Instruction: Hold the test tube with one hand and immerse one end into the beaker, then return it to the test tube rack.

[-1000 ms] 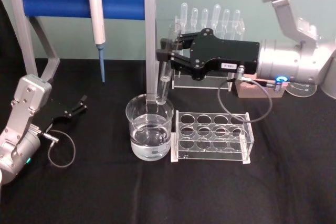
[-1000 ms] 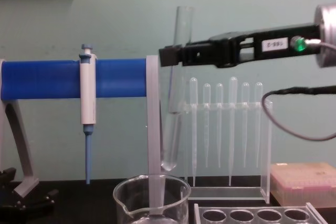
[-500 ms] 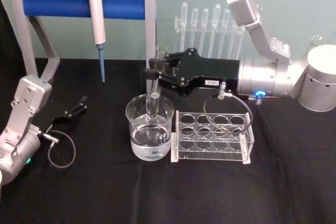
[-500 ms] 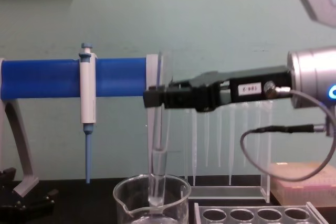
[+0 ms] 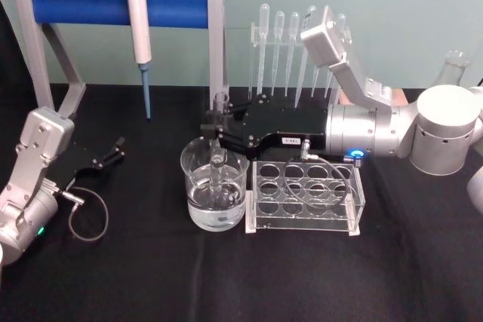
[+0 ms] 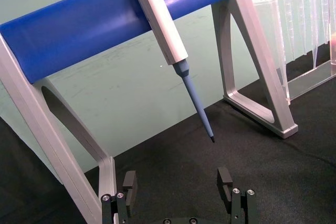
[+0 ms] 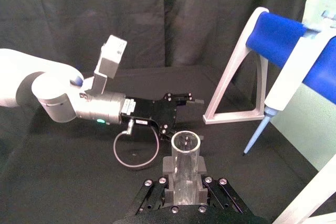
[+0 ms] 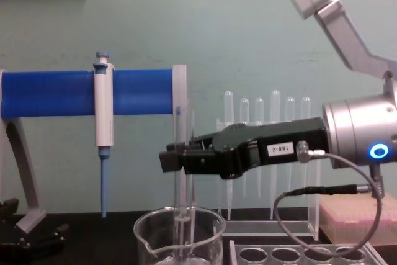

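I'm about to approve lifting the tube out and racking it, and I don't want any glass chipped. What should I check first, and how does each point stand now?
1. Grip: right pincer shut on the clear glass test tube: ok.
2. Tube roughly upright, seen from the chest view: ok.
3. Tube's lower end below the rim of the wide clear glass beaker: ok.
4. Lower end reaching the liquid: cannot tell.
5. Holes of the clear plastic rack beside the beaker free: ok.
6. Path: left pincer open, parked far to the left, apart from the beaker: ok.
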Controlling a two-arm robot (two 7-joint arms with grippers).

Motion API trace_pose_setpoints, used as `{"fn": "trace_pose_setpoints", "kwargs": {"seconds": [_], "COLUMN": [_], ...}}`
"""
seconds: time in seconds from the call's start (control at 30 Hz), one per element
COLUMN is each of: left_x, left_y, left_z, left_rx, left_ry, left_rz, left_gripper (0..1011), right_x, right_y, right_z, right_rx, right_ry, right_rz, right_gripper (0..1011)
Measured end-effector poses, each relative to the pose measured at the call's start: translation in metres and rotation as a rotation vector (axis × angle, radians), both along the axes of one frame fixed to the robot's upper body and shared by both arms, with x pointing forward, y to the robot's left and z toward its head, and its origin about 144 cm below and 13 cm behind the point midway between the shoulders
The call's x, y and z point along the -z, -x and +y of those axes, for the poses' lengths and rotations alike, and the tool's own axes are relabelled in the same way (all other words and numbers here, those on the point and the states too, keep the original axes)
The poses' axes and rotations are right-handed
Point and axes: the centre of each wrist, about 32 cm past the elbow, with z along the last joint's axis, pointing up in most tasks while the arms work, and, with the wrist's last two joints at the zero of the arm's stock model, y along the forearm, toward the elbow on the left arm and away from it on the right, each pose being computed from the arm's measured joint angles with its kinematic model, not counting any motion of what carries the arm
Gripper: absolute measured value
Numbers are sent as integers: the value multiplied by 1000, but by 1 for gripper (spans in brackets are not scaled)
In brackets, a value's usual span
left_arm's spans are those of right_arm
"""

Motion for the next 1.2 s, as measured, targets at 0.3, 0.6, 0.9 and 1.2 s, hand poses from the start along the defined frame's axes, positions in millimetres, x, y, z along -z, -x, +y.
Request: {"fn": "trace_pose_setpoints", "kwargs": {"seconds": [0.3, 0.6, 0.9, 1.2], "left_x": [0, 0, 0, 0], "left_y": [0, 0, 0, 0], "left_z": [0, 0, 0, 0], "left_rx": [0, 0, 0, 0], "left_ry": [0, 0, 0, 0], "left_rz": [0, 0, 0, 0], "left_gripper": [1000, 1000, 1000, 1000], "right_x": [10, 19, 23, 25], "right_y": [-1, 1, 3, 5], "right_z": [3, 2, 0, 0], "right_rx": [6, 14, 20, 24], "right_ry": [22, 31, 42, 52], "right_rz": [4, 16, 17, 17], "right_gripper": [225, 226, 225, 225]}}
